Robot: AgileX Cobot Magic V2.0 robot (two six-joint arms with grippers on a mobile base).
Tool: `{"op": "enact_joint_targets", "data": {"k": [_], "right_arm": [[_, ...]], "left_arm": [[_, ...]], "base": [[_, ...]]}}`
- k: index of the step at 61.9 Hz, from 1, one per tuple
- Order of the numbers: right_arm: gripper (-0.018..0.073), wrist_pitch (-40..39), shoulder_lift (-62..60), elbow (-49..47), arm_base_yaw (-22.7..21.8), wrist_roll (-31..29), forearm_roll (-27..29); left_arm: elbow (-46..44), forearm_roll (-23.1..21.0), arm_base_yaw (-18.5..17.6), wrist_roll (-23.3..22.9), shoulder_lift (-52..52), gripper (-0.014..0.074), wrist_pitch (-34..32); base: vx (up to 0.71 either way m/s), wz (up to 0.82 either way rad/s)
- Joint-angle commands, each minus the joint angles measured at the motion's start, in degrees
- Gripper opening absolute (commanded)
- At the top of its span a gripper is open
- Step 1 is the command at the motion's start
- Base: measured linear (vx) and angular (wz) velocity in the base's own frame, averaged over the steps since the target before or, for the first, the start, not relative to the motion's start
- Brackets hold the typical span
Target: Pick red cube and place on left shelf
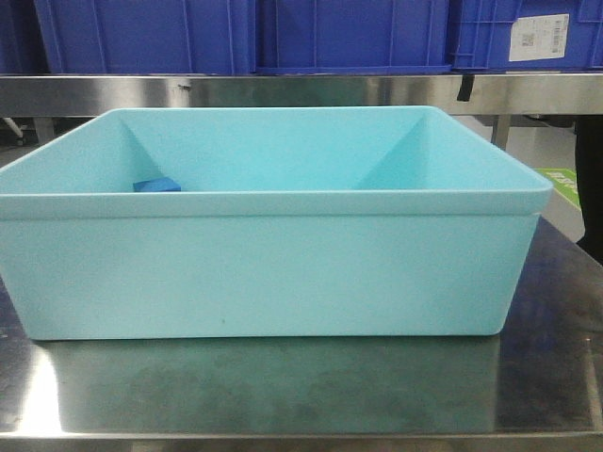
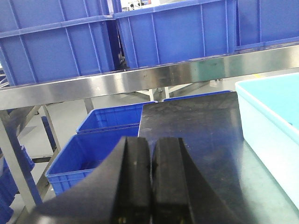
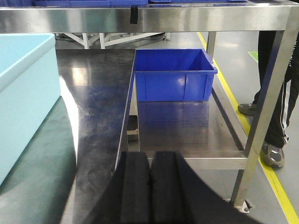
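No red cube shows in any view. A light-blue tub (image 1: pixel 273 264) stands on the steel table (image 1: pixel 301 386); only a blue block (image 1: pixel 156 185) peeks over its rim at the inner left. The shelf's steel front rail (image 1: pixel 301 91) runs behind the tub with blue crates (image 1: pixel 245 33) on it. It also shows in the left wrist view (image 2: pixel 140 79). My left gripper (image 2: pixel 151 142) is shut and empty over the table's left end, left of the tub (image 2: pixel 271 116). My right gripper (image 3: pixel 150 156) is shut and empty over the table's right edge, right of the tub (image 3: pixel 23 93).
Blue crates (image 2: pixel 93 158) sit low beside the table's left end. A blue crate (image 3: pixel 173 74) rests on a lower steel shelf to the right. A person's legs (image 3: pixel 275 93) stand at the far right by a yellow floor line.
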Motion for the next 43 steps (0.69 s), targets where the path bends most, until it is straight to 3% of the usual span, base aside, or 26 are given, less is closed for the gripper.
{"op": "enact_joint_targets", "data": {"k": [1,34,43], "right_arm": [[0.0057,-4.9,-1.0,-1.4,-0.4,-0.2,-0.5],[0.0057,-4.9,-1.0,-1.4,-0.4,-0.2,-0.5],[0.0057,-4.1,-1.0,-1.4,-0.4,-0.3,-4.2]], "left_arm": [[1.3,-0.3,-0.3,0.0,0.2,0.0106,-5.2],[1.3,-0.3,-0.3,0.0,0.2,0.0106,-5.2],[1.3,-0.3,-0.3,0.0,0.2,0.0106,-5.2]], "base": [[0.0,0.0],[0.0,0.0],[0.0,0.0]]}}
